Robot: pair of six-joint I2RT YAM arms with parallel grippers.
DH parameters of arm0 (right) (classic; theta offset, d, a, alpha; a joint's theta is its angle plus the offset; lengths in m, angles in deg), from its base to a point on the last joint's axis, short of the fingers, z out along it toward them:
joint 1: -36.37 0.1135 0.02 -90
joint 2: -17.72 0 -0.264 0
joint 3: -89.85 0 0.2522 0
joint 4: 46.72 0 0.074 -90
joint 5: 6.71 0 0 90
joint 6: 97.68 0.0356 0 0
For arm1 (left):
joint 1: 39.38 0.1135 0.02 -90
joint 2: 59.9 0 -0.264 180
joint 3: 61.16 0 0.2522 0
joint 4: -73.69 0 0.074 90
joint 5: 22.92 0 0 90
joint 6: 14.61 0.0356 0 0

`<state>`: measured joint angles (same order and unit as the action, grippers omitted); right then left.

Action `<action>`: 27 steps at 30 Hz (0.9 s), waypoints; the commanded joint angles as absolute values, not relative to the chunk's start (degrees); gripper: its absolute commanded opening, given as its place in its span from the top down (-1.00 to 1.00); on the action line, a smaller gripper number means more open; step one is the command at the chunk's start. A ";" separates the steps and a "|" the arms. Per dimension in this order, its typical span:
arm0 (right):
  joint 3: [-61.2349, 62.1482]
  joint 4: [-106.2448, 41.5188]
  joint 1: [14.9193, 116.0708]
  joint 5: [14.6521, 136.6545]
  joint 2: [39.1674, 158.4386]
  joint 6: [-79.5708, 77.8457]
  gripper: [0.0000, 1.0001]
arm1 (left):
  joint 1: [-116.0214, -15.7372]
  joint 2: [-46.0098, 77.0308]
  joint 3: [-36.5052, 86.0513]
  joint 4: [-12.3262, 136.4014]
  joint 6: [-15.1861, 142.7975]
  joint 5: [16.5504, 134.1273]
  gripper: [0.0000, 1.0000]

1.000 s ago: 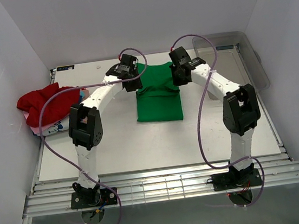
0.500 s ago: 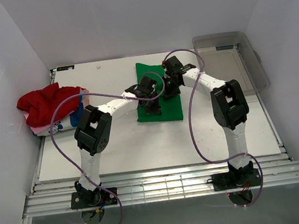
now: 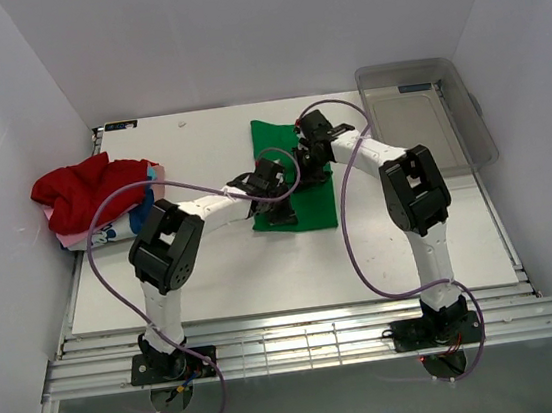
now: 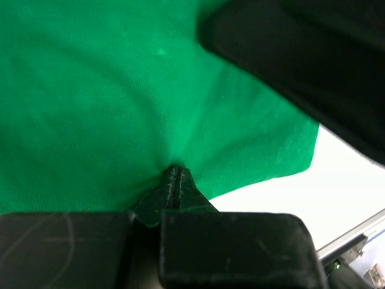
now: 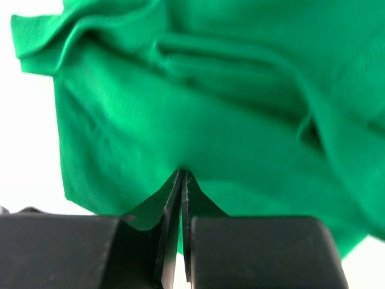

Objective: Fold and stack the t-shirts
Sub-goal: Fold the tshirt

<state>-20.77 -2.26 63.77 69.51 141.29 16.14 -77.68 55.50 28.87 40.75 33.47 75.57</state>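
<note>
The green t-shirt [image 3: 270, 137] lies partly folded in the middle of the white table [image 3: 233, 267]. My left gripper [image 3: 275, 188] is low over its left half, and the cloth [image 4: 120, 90] puckers into its shut tips [image 4: 174, 175]. My right gripper [image 3: 308, 162] is at its right half, shut on a pinch of the same cloth [image 5: 210, 120], with the tips [image 5: 182, 176] pressed together. The red t-shirt [image 3: 83, 190] lies crumpled at the table's left edge on top of the pink and white printed t-shirt [image 3: 118, 229].
A clear plastic bin [image 3: 426, 112] stands at the back right, partly off the table. White walls close in the left, right and back. Purple cables loop from both arms over the table.
Both grippers were open at the left and right edges of the green t-shirt. They have shut and come nearer to me and closer together over it.
</note>
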 commanded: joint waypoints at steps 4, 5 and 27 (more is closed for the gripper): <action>-19.89 -4.57 65.19 68.35 142.88 17.63 0.85 | -80.25 49.36 21.17 40.33 32.58 76.39 1.00; -19.36 -4.92 65.28 68.53 142.97 17.81 0.84 | -80.42 48.83 20.55 40.42 32.41 76.74 1.00; -30.61 -1.05 65.37 81.36 142.00 15.96 0.84 | -88.07 35.47 4.53 42.97 29.68 76.58 1.00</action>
